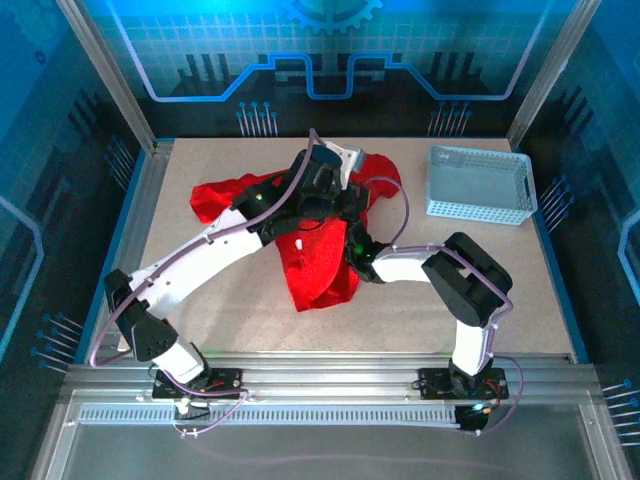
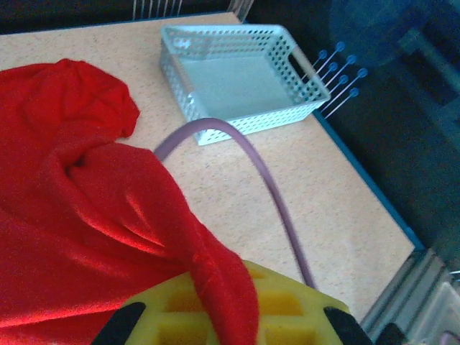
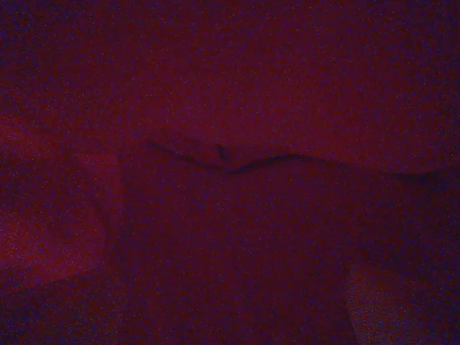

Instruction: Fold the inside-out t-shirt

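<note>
Left claw (image 2: 226, 316) pinches the red t-shirt (image 2: 79, 201) mid-frame. Right claw (image 1: 352, 205) is buried in cloth; can't tell its state.

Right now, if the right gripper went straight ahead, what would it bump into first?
Most likely the red t-shirt. The right gripper is so close that dark red cloth looms right in front of it in the wrist view. What lies behind the cloth I cannot tell.
</note>
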`<state>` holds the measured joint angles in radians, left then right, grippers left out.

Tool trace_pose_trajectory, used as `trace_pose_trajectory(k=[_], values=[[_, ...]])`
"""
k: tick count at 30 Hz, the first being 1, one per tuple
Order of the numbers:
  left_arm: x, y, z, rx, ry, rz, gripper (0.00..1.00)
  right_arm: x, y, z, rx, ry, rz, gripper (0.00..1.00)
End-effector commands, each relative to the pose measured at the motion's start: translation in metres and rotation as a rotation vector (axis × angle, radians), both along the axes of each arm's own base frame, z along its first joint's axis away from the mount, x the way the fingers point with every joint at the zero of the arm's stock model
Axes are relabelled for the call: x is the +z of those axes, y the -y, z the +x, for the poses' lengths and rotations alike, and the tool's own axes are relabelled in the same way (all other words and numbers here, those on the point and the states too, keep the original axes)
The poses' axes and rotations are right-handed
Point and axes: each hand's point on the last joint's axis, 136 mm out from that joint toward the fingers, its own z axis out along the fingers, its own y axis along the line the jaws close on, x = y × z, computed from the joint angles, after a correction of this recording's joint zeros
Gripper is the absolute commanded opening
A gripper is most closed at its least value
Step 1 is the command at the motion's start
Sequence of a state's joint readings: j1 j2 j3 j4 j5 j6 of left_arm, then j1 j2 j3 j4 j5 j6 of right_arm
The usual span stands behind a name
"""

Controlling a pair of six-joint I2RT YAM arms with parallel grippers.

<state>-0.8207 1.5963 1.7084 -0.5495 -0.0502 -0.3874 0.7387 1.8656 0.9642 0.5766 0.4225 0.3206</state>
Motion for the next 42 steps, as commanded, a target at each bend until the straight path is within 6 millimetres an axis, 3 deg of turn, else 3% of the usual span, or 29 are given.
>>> trace_pose_trajectory(k=[1,9,15,18,23,25,26,33,40,42], values=[[0.048,0.019,-0.021,-0.064,0.024,-0.129,0.00,-0.017,0.005,0.009,-0.081,-0.103,0.021,0.81],[0.102,0.041,-0.043,-0.125,0.097,-0.236,0.00,-0.041,0.008,0.022,-0.162,-0.296,0.032,0.82],[0.102,0.051,-0.043,-0.127,0.098,-0.232,0.00,-0.049,0.024,0.027,-0.290,-0.424,-0.074,0.83],[0.104,0.054,-0.046,-0.138,0.088,-0.254,0.00,-0.063,0.042,0.024,-0.402,-0.519,-0.196,0.90],[0.128,0.062,-0.063,-0.190,0.116,-0.310,0.00,-0.086,0.047,0.017,-0.446,-0.636,-0.368,0.94],[0.140,0.065,-0.070,-0.209,0.137,-0.319,0.00,-0.086,0.049,0.017,-0.464,-0.658,-0.390,0.96],[0.146,0.066,-0.074,-0.218,0.148,-0.327,0.00,-0.100,0.052,0.015,-0.475,-0.686,-0.414,0.97],[0.174,0.060,-0.082,-0.223,0.207,-0.353,0.00,-0.109,0.063,0.016,-0.509,-0.749,-0.473,1.00],[0.184,0.044,-0.076,-0.160,0.266,-0.333,0.00,-0.120,0.069,0.008,-0.497,-0.788,-0.574,0.99],[0.184,0.040,-0.074,-0.143,0.274,-0.322,0.00,-0.126,0.070,0.006,-0.490,-0.800,-0.595,0.95]])
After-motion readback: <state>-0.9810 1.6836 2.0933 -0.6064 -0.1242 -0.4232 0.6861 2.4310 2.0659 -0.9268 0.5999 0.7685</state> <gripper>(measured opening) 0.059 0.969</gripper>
